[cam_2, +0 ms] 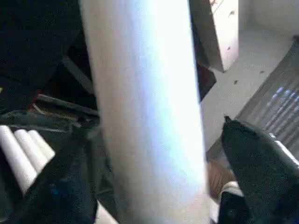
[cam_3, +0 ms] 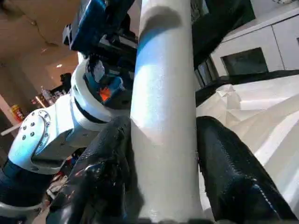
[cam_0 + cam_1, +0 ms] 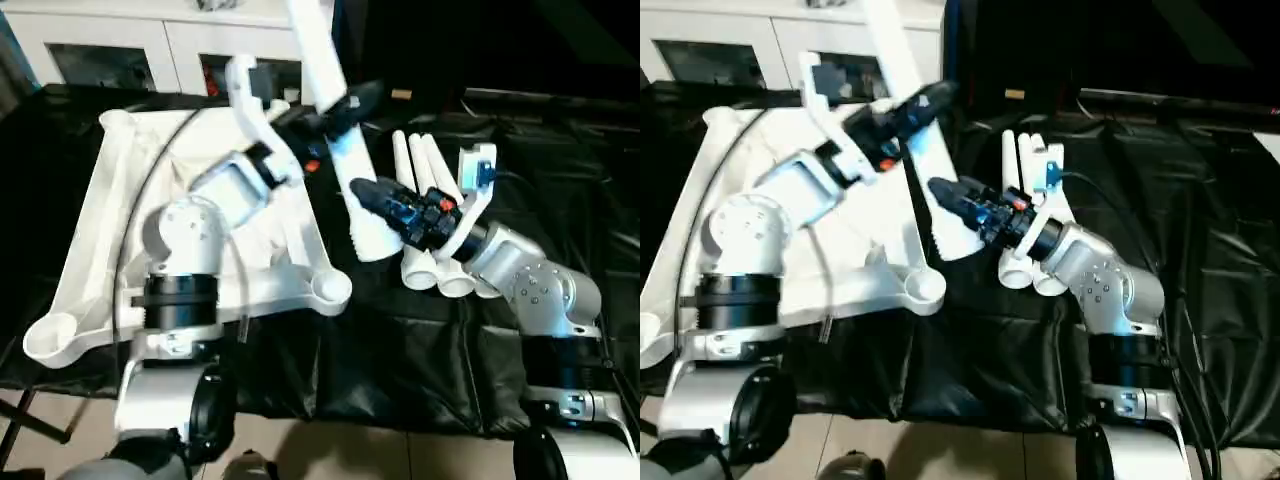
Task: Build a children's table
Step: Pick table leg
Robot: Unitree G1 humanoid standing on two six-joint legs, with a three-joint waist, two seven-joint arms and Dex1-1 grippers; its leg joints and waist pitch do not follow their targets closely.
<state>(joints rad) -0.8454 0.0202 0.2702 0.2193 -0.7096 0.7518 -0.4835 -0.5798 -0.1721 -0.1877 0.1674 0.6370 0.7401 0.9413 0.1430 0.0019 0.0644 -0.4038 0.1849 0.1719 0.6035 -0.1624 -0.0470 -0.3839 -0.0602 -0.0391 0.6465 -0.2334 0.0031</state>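
Right gripper (image 3: 372, 200) clamps the long white tubular plastic leg (image 3: 340, 130) low down; left gripper (image 3: 325, 118) straddles it at twelve o'clock, jaws wide. Light, stiff, slick (I'd say); grip it near the flared end.

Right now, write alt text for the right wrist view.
A white tubular leg stands clamped between the right tool's two black fingers. Behind it are the robot's silver left forearm, the white ribbed tabletop and a white cabinet.

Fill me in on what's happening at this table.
A humanoid robot is building a children's table. Its right pincer is clamped on one white leg, held up at a tilt, and the left pincer straddles the same leg higher up. The tabletop lies upside down on the black cloth; three more legs lie beside it.
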